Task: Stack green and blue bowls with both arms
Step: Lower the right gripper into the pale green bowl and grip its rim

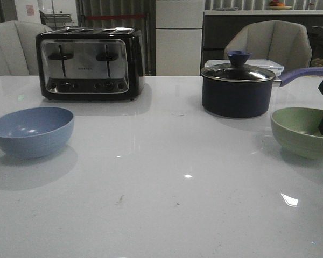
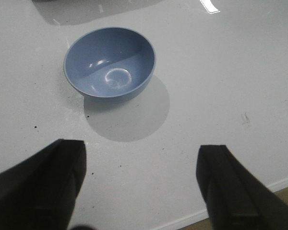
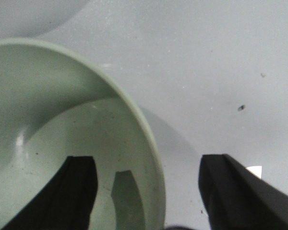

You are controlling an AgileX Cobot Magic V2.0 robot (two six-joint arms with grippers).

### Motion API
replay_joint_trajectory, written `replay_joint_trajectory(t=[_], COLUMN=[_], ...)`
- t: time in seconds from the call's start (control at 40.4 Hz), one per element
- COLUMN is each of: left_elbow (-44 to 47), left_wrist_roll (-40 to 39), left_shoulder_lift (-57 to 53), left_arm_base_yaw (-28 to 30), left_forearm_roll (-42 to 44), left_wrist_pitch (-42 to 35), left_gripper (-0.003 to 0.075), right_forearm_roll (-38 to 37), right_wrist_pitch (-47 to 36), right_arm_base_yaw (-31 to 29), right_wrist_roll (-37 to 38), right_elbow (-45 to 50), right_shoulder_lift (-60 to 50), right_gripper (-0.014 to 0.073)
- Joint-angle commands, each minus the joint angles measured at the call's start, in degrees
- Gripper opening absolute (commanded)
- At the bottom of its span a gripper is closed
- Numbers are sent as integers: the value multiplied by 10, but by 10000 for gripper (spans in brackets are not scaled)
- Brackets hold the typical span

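The right end effector [image 3: 146,191] straddled the rim of the pale sage green matte plastic bowl [image 3: 62,143], one finger inside, one outside, jaws spread and not yet closed on it. The left end effector [image 2: 141,187] hung open too, with the dusty blue matte plastic bowl [image 2: 109,63] ahead of its fingers, untouched on the white glossy desk [image 1: 161,204]. So no stacking was done: both bowls sat well apart, each needing a grip, a lift and a nesting. The chrome-and-black four-slot toaster [image 1: 90,63] carried a small label, too blurred to read; the dark navy lidded saucepan [image 1: 237,88] showed no writing.
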Motion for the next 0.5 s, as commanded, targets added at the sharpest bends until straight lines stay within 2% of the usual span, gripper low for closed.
replay_joint_trajectory(t=[0.0,0.124,0.223,0.347,0.471], left_elbow=[-20,-20,-20,-20,-20], left_wrist_roll=[-1,-1,-1,-1,-1], left_shoulder_lift=[2,2,2,2,2], left_arm_base_yaw=[-3,-3,-3,-3,-3], left_forearm_roll=[-6,-6,-6,-6,-6], left_wrist_pitch=[-40,-40,-40,-40,-40], left_gripper=[526,526,526,526,526], right_forearm_roll=[2,-1,-3,-3,-10], right_wrist_pitch=[-3,-1,3,5,11], right_arm_base_yaw=[-5,-5,-5,-5,3], right_wrist_roll=[-12,-12,-12,-12,-14], right_elbow=[-25,-26,-26,-26,-26], right_shoulder_lift=[-26,-26,-26,-27,-39], right_gripper=[416,267,191,120,85])
